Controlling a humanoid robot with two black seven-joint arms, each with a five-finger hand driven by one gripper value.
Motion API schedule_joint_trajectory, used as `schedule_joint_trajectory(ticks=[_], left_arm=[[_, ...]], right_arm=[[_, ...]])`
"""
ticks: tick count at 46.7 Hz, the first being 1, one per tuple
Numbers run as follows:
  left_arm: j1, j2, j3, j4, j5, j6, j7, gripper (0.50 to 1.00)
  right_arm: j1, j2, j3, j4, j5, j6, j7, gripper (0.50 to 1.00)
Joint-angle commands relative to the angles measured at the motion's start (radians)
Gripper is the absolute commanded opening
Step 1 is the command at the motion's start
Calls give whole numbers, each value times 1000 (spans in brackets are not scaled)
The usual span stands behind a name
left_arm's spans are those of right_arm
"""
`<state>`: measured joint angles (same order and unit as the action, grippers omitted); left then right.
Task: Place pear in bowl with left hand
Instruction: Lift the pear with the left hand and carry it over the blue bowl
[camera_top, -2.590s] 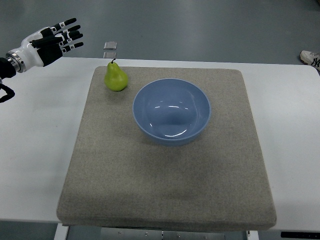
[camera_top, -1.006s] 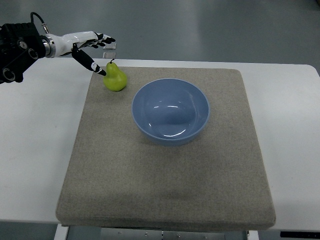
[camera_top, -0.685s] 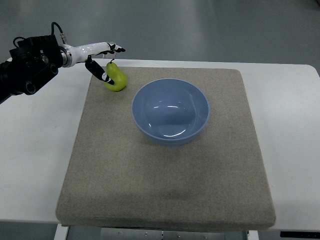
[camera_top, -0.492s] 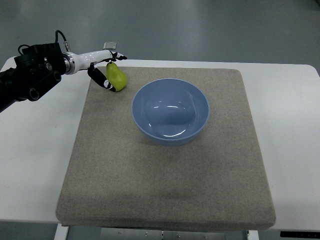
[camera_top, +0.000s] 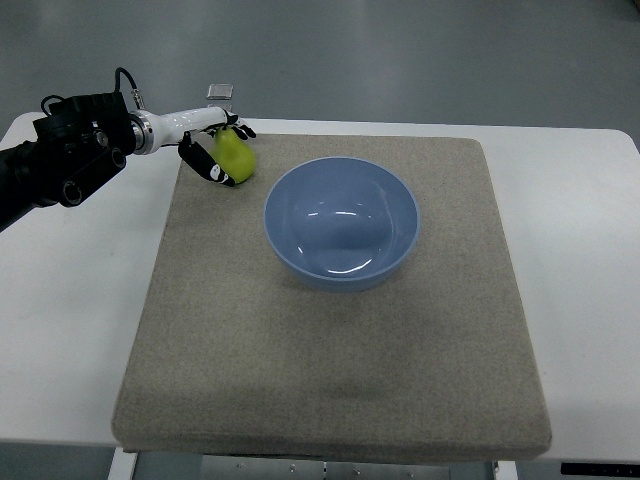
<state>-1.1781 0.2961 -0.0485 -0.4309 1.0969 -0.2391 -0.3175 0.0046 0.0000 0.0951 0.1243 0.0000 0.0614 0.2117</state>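
At far left of the grey felt mat (camera_top: 330, 370), the left robot hand (camera_top: 212, 152) clamps the yellow-green pear (camera_top: 234, 157); next, lift it toward the blue plastic bowl (camera_top: 342, 222).

The robot's black-and-white left hand (camera_top: 212, 148) reaches in from the picture's left edge and curls its fingers (camera_top: 205, 164) around the small yellow-green pear (camera_top: 235, 158), which sits at the far left corner of the square grey felt mat (camera_top: 330, 360). A round, translucent blue plastic bowl (camera_top: 342, 222) stands empty on the mat, to the right of the pear and apart from it. The mat lies on a white table (camera_top: 70, 300), and beyond the table's far edge, just behind the hand, a small clear square object (camera_top: 221, 91) shows against the grey floor.
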Motion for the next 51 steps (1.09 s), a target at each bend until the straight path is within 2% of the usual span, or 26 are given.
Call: schedule_joint_trajectory(ticks=[1, 5, 16, 22, 37, 51], left_arm=[[0, 0, 6, 0, 1, -2, 0, 579], [-2, 0, 7, -2, 1, -2, 0, 500], [-18, 25, -10, -12, -11, -3, -2, 500], [-58, 84, -30, -55, -12, -16, -3, 500], [-67, 259, -134, -319, -9, -17, -11, 500], [-84, 410, -165, -695, -8, -20, -31, 500]], right_arm=[[0, 0, 0, 0, 0, 0, 0, 926], [0, 0, 0, 0, 0, 0, 0, 926], [0, 0, 0, 0, 0, 0, 0, 926], [0, 0, 0, 0, 0, 0, 0, 926], [0, 0, 0, 0, 0, 0, 0, 926], [0, 0, 0, 0, 0, 0, 0, 926]])
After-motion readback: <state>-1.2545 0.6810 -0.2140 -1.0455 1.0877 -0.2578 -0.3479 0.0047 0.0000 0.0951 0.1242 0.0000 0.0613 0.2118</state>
